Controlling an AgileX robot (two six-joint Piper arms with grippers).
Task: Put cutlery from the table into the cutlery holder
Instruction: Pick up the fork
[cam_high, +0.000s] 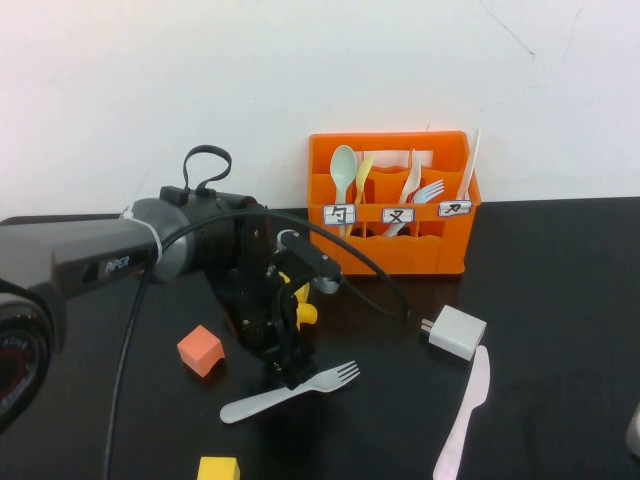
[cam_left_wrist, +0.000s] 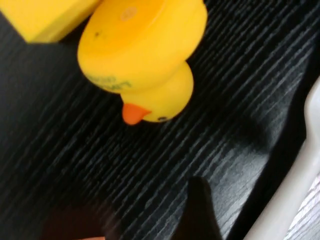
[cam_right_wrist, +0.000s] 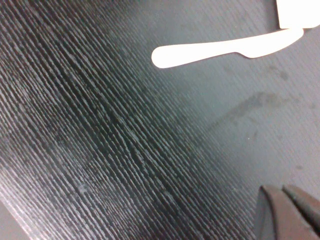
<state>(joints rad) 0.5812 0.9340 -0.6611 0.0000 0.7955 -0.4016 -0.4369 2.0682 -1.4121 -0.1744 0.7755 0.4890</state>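
black table (cam_high: 560, 260) under a white wall | left gripper (cam_high: 290, 378) is hovering open over white fork (cam_high: 300, 390) near-centre, no grip yet | right gripper (cam_right_wrist: 287, 212) is idling clenched, near right | orange holder (cam_high: 390, 215) far-centre | risk: thin flat handle is slipping out.

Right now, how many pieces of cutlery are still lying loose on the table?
2. A white fork lies beneath the left gripper; a pale pink knife lies beside the white charger, toward the right gripper.

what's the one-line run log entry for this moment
left gripper just above white fork | right gripper fingers shut, near pink knife | orange holder part filled
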